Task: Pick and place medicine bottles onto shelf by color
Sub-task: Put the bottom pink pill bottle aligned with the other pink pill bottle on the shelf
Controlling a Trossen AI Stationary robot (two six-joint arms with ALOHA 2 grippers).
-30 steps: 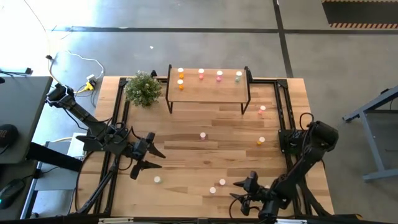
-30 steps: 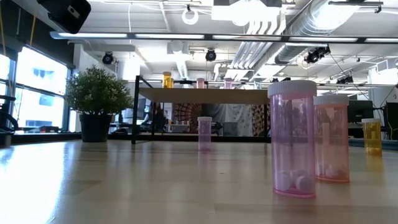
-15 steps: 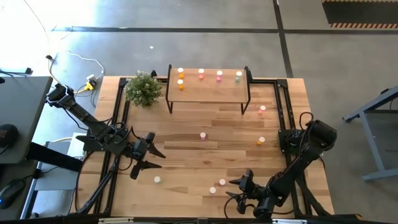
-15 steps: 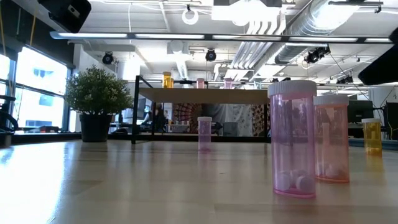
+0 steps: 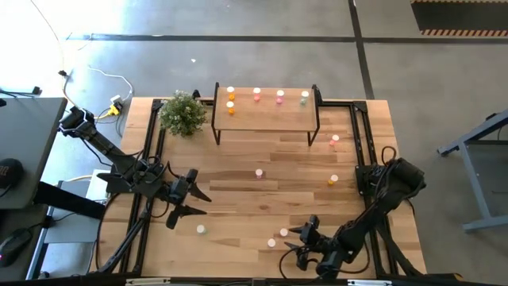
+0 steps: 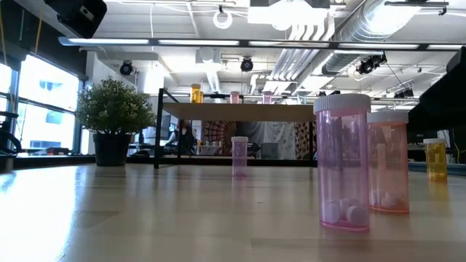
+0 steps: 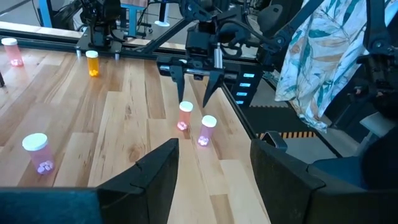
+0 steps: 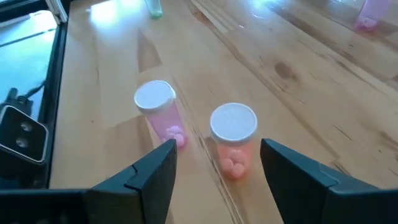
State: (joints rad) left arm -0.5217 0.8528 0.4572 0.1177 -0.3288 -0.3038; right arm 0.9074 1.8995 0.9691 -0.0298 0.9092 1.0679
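Right gripper (image 5: 295, 241): lower centre of high view, fingers spread wide, holding nothing, aimed at two white-capped bottles.
Target pair: light pink plastic bottle (image 8: 160, 116) and deeper pink plastic bottle (image 8: 234, 137), upright, close together on wooden plank table (image 5: 238, 171).
Risk: one finger may clip the neighbour and tip it; both could get pinched.
Left gripper (image 5: 184, 202): left of centre, fingers parted, empty.
Shelf (image 5: 266, 111): wood-topped, black-legged, upper centre, well apart.

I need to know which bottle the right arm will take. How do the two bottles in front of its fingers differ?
The light pink bottle has a paler, lilac-pink body; the deep pink bottle is salmon-pink. The light pink bottle leans in the right wrist view; the deep pink bottle looks upright. The open right gripper faces the deep pink bottle more directly. Both have white caps, hold pills and stand apart.
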